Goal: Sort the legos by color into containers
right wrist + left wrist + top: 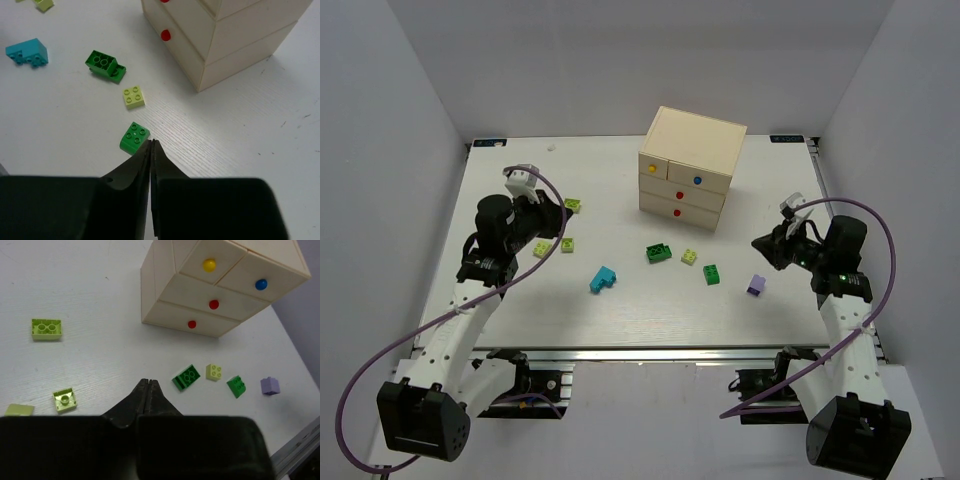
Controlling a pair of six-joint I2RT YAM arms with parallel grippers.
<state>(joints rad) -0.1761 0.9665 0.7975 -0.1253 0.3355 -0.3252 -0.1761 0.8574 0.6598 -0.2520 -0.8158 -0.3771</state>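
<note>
The cream wooden chest (690, 165) stands at the back centre with all drawers shut; its knobs are yellow (652, 169), blue (697, 181) and two red. Loose legos lie in front of it: lime-yellow ones (574, 204) (567, 244) (689, 257), dark green ones (659, 253) (712, 274), a cyan one (603, 280) and a lavender one (756, 286). My left gripper (558, 216) is shut and empty above the left table. My right gripper (762, 246) is shut and empty; in the right wrist view its tips (151, 142) hang just beside a dark green brick (134, 137).
White walls close in the table (520, 310) on the left, back and right. The table's front edge has a metal rail (650, 350). Purple cables loop from both arms.
</note>
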